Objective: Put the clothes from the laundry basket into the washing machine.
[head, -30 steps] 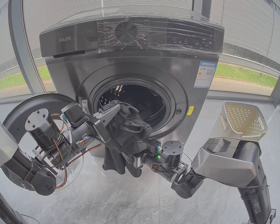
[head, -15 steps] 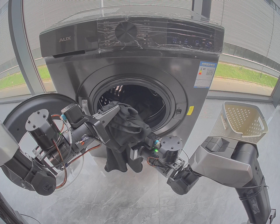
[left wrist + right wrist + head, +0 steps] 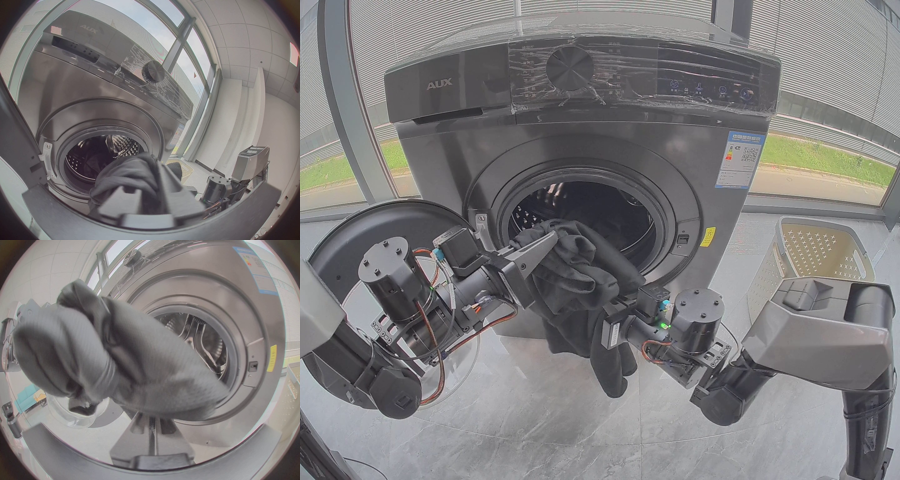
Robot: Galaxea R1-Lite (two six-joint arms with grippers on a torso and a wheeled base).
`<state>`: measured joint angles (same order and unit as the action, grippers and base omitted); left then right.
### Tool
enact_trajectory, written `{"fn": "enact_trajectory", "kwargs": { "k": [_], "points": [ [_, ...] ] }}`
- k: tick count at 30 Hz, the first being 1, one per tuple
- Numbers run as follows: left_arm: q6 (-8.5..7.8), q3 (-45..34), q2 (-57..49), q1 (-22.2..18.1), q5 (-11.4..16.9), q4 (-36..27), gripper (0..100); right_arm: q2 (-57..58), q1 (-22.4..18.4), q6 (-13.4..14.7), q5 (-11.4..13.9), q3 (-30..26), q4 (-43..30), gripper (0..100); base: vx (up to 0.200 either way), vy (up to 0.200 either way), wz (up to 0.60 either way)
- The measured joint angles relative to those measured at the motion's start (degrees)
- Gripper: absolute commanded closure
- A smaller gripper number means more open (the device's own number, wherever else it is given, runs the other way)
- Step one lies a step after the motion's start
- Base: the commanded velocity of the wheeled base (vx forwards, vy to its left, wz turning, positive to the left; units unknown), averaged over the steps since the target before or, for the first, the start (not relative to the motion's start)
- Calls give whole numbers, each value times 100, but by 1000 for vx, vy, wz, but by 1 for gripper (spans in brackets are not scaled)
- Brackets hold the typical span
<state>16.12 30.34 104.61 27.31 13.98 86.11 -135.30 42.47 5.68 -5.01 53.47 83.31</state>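
A black garment (image 3: 575, 275) hangs in front of the washing machine's (image 3: 581, 144) open drum (image 3: 594, 212), bunched at the rim with one end dangling toward the floor. My left gripper (image 3: 547, 240) holds its upper left part, shut on the cloth (image 3: 128, 175) at the drum mouth (image 3: 93, 153). My right gripper (image 3: 610, 319) is lower and to the right, shut on the same garment (image 3: 118, 362), which drapes over its fingertips (image 3: 151, 418). The steel drum (image 3: 193, 340) lies just beyond. The cream laundry basket (image 3: 825, 250) stands on the floor to the right.
The round machine door (image 3: 375, 231) is swung open to the left, behind my left arm. A grey marble floor (image 3: 550, 425) spreads out in front. Windows and a pillar (image 3: 337, 100) stand behind the machine.
My right arm has moved right and slightly up, pulling the garment's hanging end to the right. The left gripper has stayed almost where it was at the drum mouth.
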Motion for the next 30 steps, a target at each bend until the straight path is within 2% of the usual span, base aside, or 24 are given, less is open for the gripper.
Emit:
{"fn": "enact_trajectory", "kwargs": {
  "k": [4,8,16,30],
  "points": [
    [107,-2,10,-29,11,-1,0,361,-13,33,-117,-505,-40,100,0,0,0],
    [172,2,52,-173,-30,-15,0,622,-96,77,-210,-702,-77,100,0,0,0],
    [178,55,184,-512,-38,-26,0,813,-155,89,-232,-750,-88,100,0,0,0],
    [145,16,358,-542,-33,-11,0,962,-168,116,-227,-640,-33,100,0,0,0]
  ]
}}
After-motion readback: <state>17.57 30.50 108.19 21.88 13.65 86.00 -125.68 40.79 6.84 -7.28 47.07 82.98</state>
